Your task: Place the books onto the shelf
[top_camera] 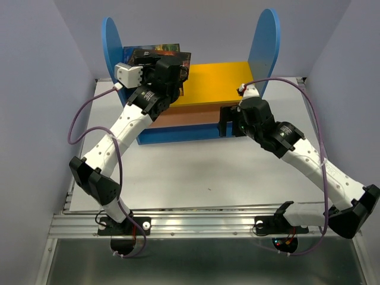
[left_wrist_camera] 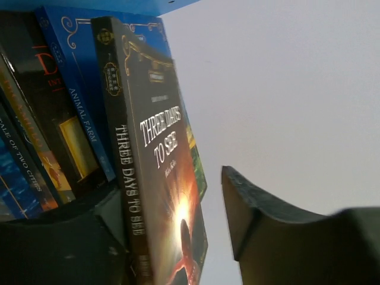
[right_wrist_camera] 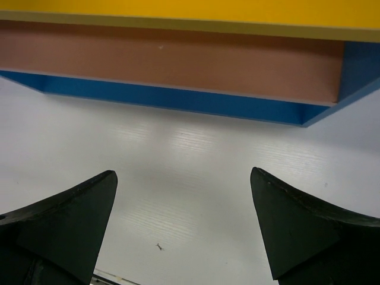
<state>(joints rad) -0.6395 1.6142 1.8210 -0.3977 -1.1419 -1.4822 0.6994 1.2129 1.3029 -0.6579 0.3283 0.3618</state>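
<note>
Several books (top_camera: 155,52) stand on the shelf (top_camera: 217,83) against its left blue side panel (top_camera: 111,44). My left gripper (top_camera: 169,70) is up at this row. In the left wrist view the outermost book, "Three Days to See" (left_wrist_camera: 157,160), stands between the fingers of my left gripper (left_wrist_camera: 172,190). It rests by the left finger, and a clear gap separates it from the right finger (left_wrist_camera: 255,208), so the gripper is open. "Animal Farm" (left_wrist_camera: 77,107) stands behind it. My right gripper (right_wrist_camera: 181,178) hangs open and empty over the white table (right_wrist_camera: 178,154), in front of the shelf (right_wrist_camera: 178,59).
The yellow top board runs on to the right blue panel (top_camera: 265,41). My right gripper (top_camera: 228,122) sits just before the shelf's blue base (right_wrist_camera: 178,104). Purple cables loop beside both arms. The table's metal rail (top_camera: 196,222) runs along the near edge.
</note>
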